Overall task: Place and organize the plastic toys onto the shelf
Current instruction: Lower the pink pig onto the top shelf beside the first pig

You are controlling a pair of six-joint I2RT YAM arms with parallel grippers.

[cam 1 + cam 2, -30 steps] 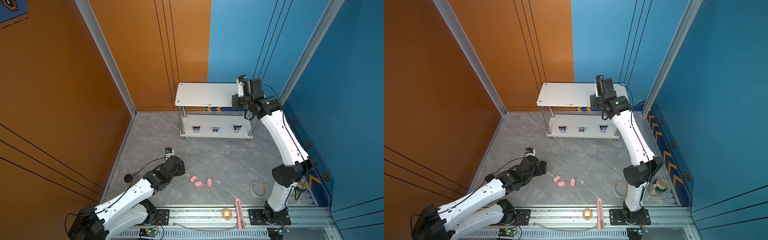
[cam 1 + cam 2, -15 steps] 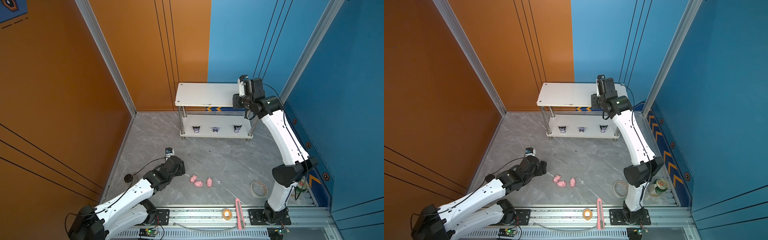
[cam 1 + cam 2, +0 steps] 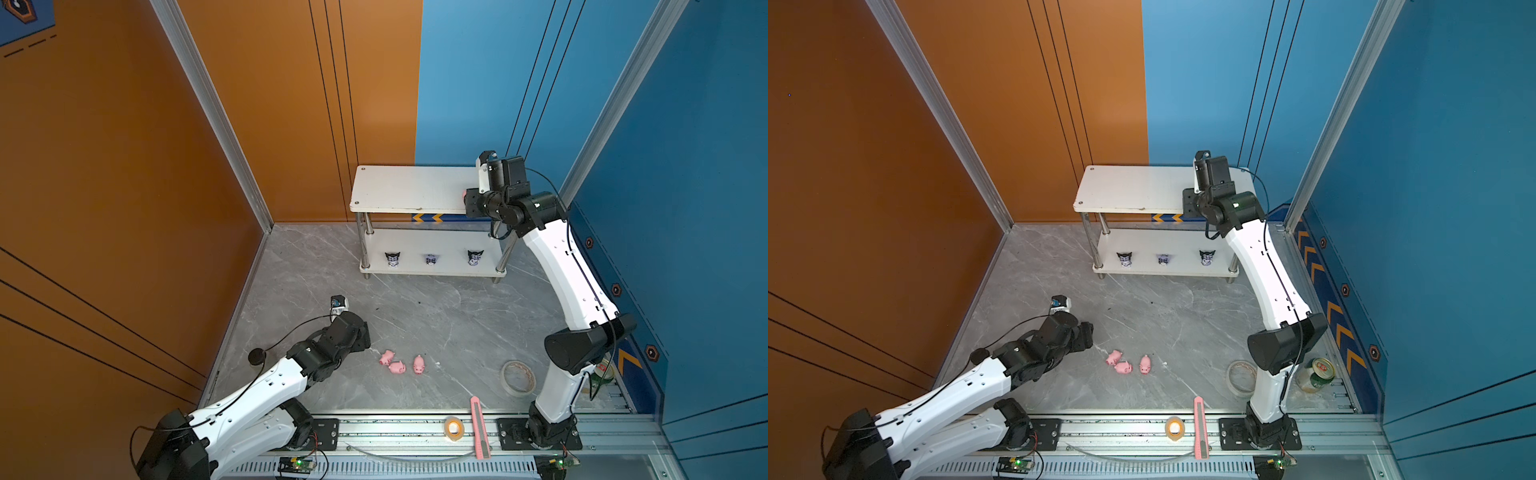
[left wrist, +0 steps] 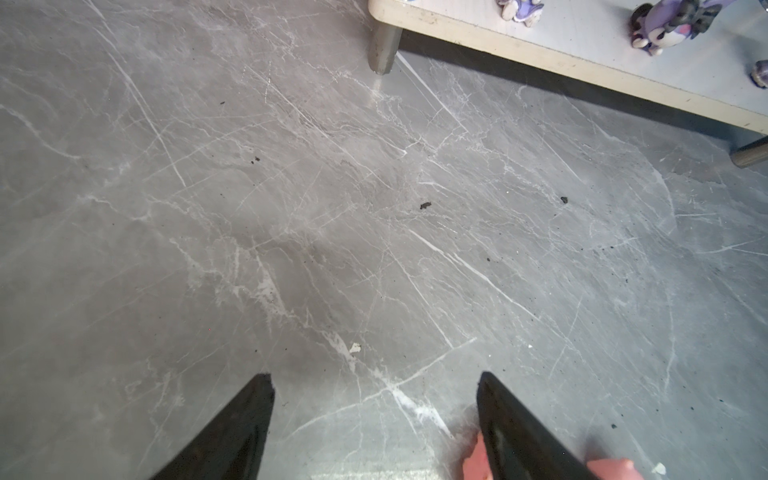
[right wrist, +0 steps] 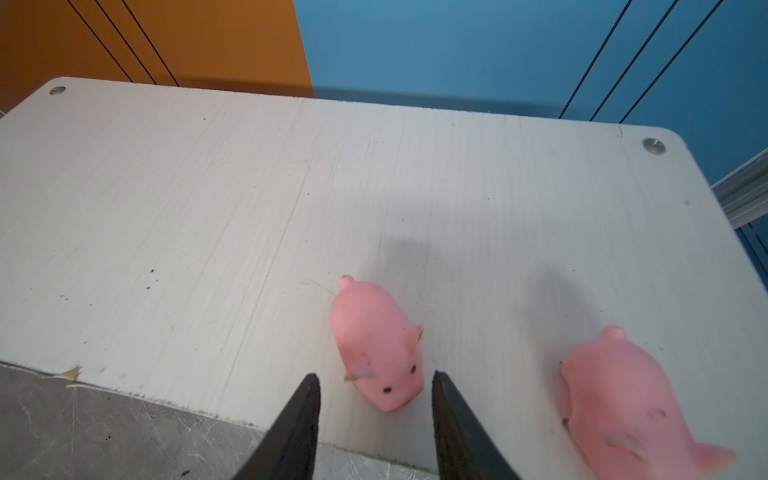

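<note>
Upper board: near pig (image 5: 376,345) and second pig (image 5: 623,399) rest on the shelf (image 3: 409,189) top.
Lower board: three figurines (image 3: 432,259) in a row.
Unplaced: three floor pigs (image 3: 397,367), clustered.
Right arm: right gripper (image 5: 374,376) parted, straddling near pig's head, apparently not touching.
Left arm: left gripper (image 4: 374,376) wide apart, empty, low beside floor pigs.

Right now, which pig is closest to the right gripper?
The pig just ahead of the right gripper, snout toward its open jaws; its neighbour sits aside.
</note>
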